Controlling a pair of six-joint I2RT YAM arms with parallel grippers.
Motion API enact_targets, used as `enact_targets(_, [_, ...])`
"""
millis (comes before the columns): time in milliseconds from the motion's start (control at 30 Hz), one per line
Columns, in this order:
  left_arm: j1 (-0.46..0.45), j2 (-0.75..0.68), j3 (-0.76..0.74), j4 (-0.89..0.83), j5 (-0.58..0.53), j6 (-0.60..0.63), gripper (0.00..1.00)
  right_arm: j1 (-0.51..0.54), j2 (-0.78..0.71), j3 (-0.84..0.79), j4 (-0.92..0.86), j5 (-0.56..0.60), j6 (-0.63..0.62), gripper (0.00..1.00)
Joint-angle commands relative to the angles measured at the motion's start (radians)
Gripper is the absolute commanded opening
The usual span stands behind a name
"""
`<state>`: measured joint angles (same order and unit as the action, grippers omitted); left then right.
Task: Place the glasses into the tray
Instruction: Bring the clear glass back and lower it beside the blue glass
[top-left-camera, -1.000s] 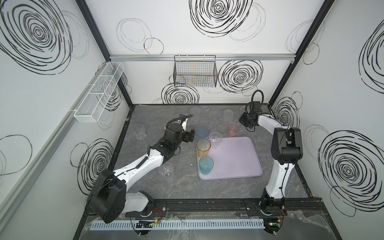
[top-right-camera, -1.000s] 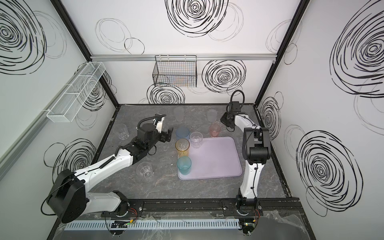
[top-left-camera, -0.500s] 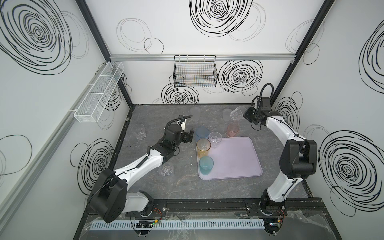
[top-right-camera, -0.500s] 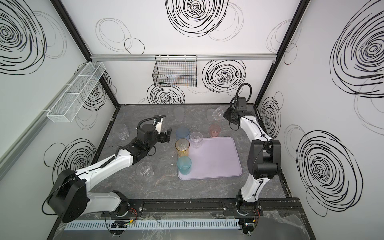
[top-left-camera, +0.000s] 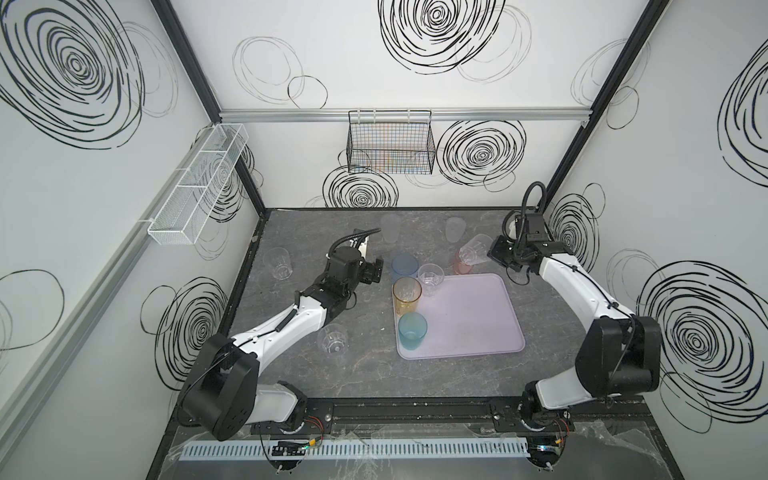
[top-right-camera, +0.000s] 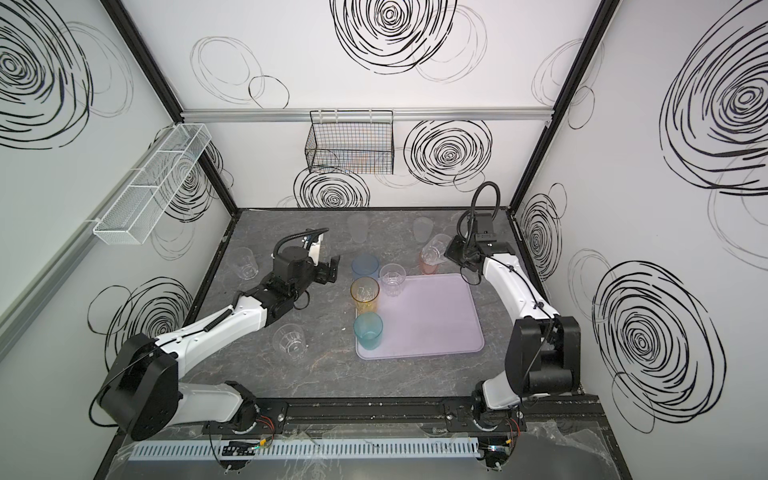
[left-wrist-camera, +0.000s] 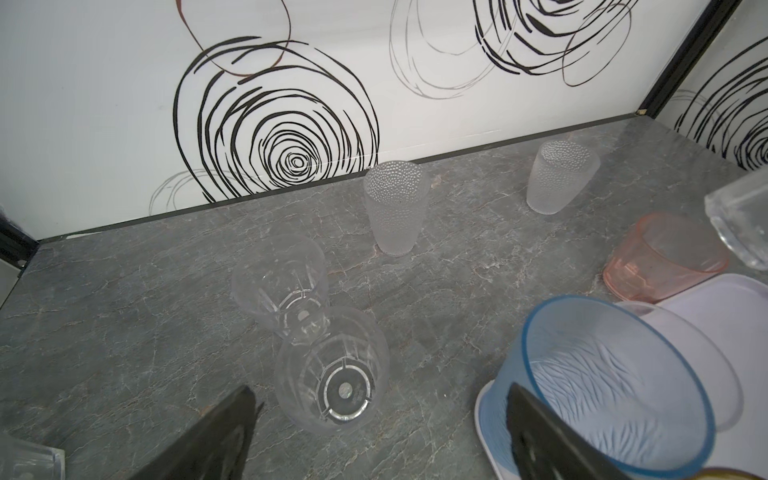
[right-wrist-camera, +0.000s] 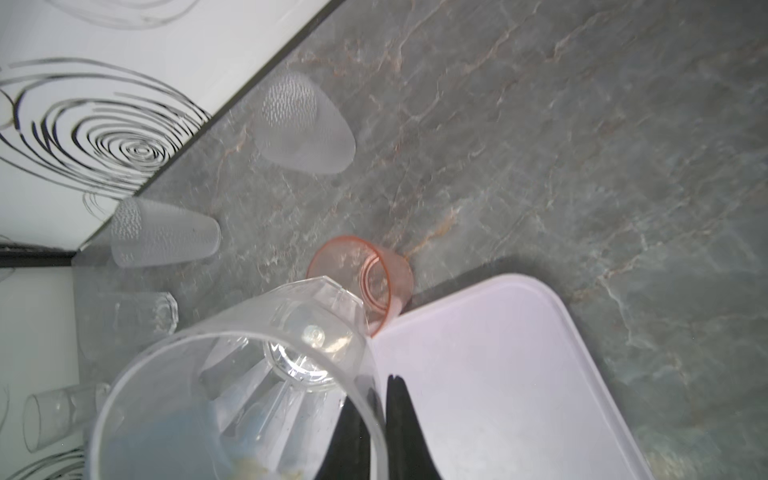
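Observation:
The lavender tray lies right of centre in both top views. Amber, teal and clear glasses stand along its left side, and a blue glass is at its far left corner. My right gripper is shut on the rim of a clear faceted glass. It holds the glass tilted in the air over a pink glass. My left gripper is open, with a clear glass just beyond its fingers.
Two frosted glasses stand near the back wall. Clear glasses stand at the left and near the front. A black wire basket and a white mesh basket hang on the walls.
My right gripper has closed on the clear glass's rim, raised it and brought it tilted over the pink glass; its elbow dropped outward. The left arm barely moved.

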<state>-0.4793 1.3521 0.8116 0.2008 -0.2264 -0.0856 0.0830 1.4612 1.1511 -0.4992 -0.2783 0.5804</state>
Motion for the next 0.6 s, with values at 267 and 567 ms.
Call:
enact_targets(267, [0.003,0.014,0.035,0.008,0.041,-0.066,0.97,0.245,-0.145,-0.238,-0.050,0.136,-0.003,0.02])
enact_targets(567, [0.005,-0.034,-0.013,0.006,0.015,-0.084,0.97,0.279,-0.119,-0.234,-0.081,0.211,-0.053,0.01])
